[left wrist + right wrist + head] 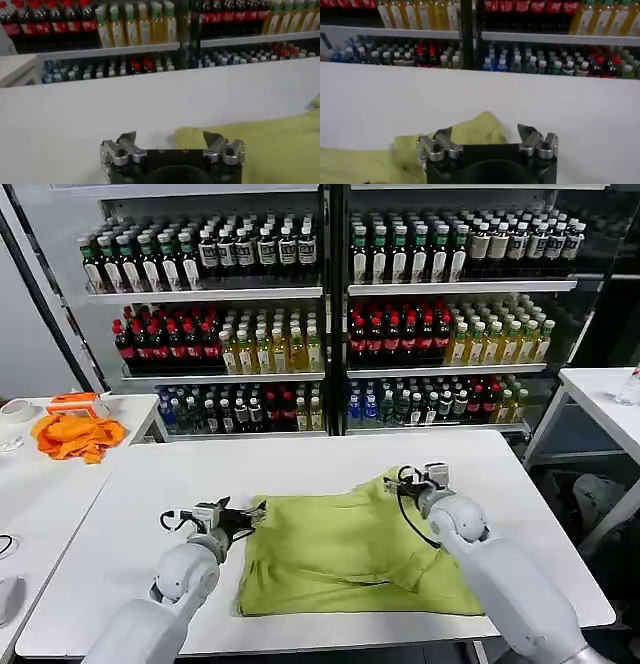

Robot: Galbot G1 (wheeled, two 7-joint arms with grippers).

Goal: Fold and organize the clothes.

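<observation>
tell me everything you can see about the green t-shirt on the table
The T-shirt is lime yellow-green, soft cotton by the look, with no print showing. It lies flat and roughly folded on the white table, a few creases across it, and one far corner is bunched upward. The left claw is open at its left edge, one finger over the fabric. The right claw is open at the raised far corner, not gripping it.

The T-shirt [350, 549] lies on the bench [300, 474] (bottle shelves [330, 314] behind); a cloth [75, 434] lies on the left side table [40, 494].
</observation>
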